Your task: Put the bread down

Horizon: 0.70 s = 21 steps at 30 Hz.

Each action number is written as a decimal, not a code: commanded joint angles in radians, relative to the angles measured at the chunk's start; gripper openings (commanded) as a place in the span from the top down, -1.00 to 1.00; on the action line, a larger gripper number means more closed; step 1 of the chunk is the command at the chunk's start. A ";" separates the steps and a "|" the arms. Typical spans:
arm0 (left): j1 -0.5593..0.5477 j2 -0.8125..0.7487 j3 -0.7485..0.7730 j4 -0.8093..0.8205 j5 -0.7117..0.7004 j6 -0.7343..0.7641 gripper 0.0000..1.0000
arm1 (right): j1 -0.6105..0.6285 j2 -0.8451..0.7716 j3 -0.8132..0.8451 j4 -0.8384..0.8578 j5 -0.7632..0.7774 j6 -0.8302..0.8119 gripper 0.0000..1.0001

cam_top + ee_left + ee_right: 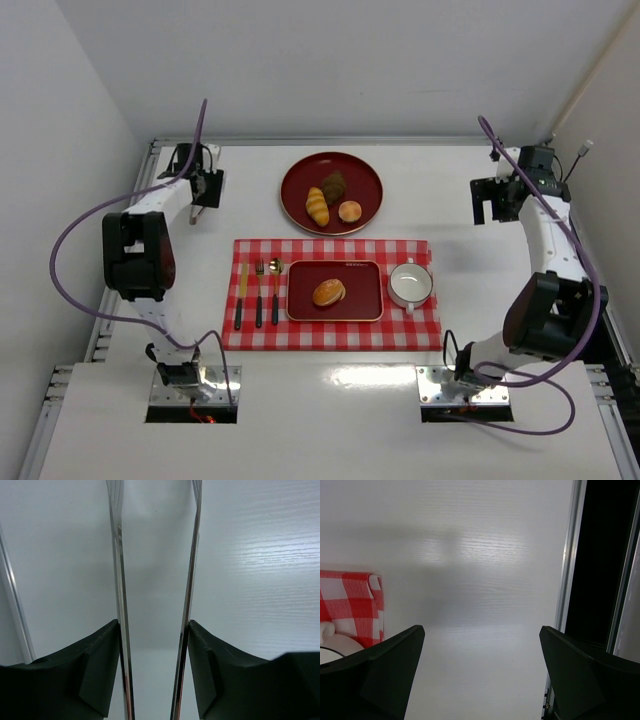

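The bread lies mid-way on the rectangular tray, which looks like its proper place, so the main risk I judge is disturbance. An arm sweeping low could nudge the smooth, glossy oval bun, which would slide readily on slick red lacquer with only a shallow rim to stop it. The checked cloth under the tray is soft fabric. If dragged it could bunch, tipping the white ceramic cup just right of the tray or scattering the slim dark-handled cutlery just left of it. Beyond the tray, a round red plate holds a ridged yellow roll, a dark brown piece and a smaller bun that could be mistaken for the task's one. Far left of the tray, the left gripper has its jaws closed on a pair of metal tongs. Far right, the right gripper has its jaws wide and empty over the matt, wood-grained white desk.
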 commanded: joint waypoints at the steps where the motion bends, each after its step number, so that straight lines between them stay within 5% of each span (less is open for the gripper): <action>1: 0.005 0.028 0.051 0.050 0.031 -0.003 0.00 | 0.004 0.012 0.018 0.051 -0.012 -0.007 -1.00; 19: 0.015 0.183 0.050 -0.017 0.061 -0.023 -0.10 | 0.004 0.014 0.009 0.051 -0.052 0.003 -1.00; 21: 0.015 0.183 0.050 -0.017 0.077 -0.032 -0.25 | 0.004 0.014 -0.002 0.051 -0.052 0.003 -1.00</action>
